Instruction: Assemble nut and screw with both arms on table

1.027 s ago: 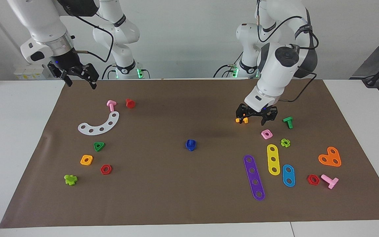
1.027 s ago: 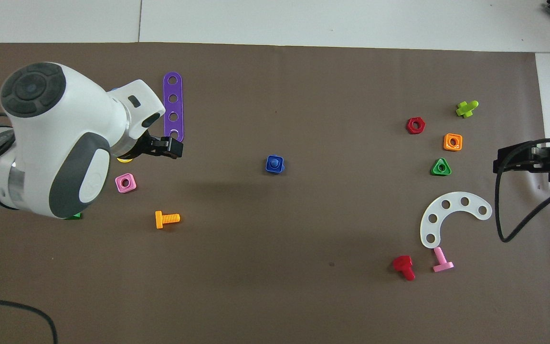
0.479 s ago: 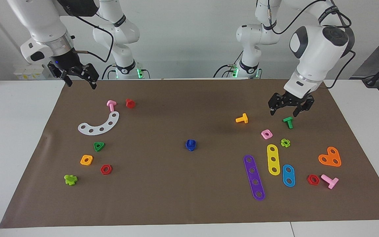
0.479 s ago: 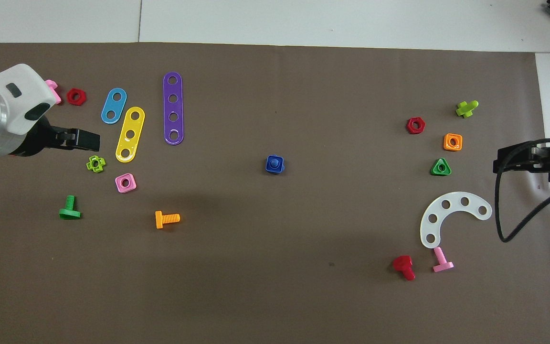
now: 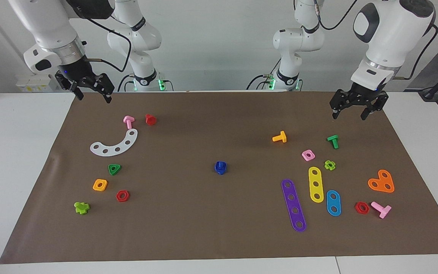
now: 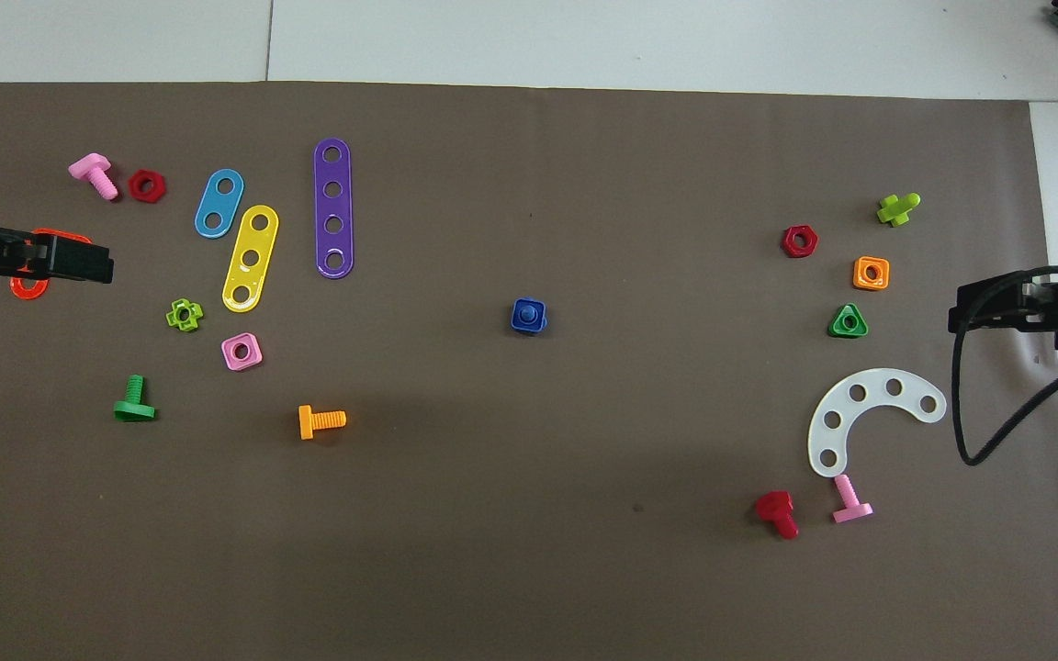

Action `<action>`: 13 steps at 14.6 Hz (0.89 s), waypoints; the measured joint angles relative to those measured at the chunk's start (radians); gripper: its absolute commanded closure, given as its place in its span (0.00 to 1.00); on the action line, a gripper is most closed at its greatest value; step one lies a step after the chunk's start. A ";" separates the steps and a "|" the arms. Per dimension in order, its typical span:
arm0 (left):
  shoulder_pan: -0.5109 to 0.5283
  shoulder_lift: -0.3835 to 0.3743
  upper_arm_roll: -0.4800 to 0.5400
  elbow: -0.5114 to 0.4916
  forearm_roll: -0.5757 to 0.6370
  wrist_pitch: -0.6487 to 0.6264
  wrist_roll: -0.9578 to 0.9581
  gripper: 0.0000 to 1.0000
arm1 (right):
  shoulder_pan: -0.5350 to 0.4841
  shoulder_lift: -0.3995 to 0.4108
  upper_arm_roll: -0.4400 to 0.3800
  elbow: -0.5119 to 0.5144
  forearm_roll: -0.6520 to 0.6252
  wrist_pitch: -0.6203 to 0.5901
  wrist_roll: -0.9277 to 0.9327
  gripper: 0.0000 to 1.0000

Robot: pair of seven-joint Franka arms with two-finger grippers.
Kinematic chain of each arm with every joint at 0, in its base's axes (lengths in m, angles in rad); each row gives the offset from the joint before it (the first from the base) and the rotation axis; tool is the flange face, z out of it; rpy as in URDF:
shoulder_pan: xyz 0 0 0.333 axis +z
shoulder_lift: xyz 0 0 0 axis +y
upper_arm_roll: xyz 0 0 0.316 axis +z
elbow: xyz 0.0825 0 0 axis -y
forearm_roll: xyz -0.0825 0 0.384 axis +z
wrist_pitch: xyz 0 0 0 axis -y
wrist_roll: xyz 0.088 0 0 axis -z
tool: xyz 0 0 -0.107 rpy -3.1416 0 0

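Note:
The dark-blue square nut (image 5: 221,165) sits threaded on the dark-blue screw (image 5: 220,171) as one piece, standing in the middle of the brown mat on the table (image 5: 203,224). From above, the screw's shaft end (image 6: 529,316) shows in the nut's hole. My left gripper (image 5: 349,114) hangs open and empty, raised over the mat at the left arm's end; in the overhead view the left gripper (image 6: 79,264) partly covers an orange heart plate. My right gripper (image 5: 94,98) waits open and empty, raised over the mat's corner at the right arm's end.
Loose parts lie at both ends. At the left arm's end: orange bolt (image 5: 280,137), green bolt (image 5: 333,141), pink nut (image 5: 308,155), purple strip (image 5: 293,204), yellow and blue strips. At the right arm's end: white curved plate (image 5: 115,144), green triangular nut (image 5: 114,169), orange nut, red nut.
The left arm has risen from beside the orange bolt and drawn back toward its own end of the table, empty. The right arm and the blue piece have not moved.

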 measured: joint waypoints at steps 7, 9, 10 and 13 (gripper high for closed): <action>0.001 0.011 0.043 0.129 0.006 -0.150 0.058 0.00 | 0.000 0.000 0.000 0.000 0.000 0.000 0.000 0.00; 0.001 0.010 0.043 0.128 0.006 -0.165 0.058 0.00 | 0.000 0.000 0.000 0.000 0.000 0.000 0.000 0.00; 0.001 0.010 0.043 0.125 0.006 -0.168 0.058 0.00 | 0.000 0.000 0.000 0.000 0.000 0.000 0.000 0.00; 0.001 0.011 0.043 0.123 0.006 -0.170 0.058 0.00 | 0.000 0.000 0.000 0.000 0.000 0.000 0.000 0.00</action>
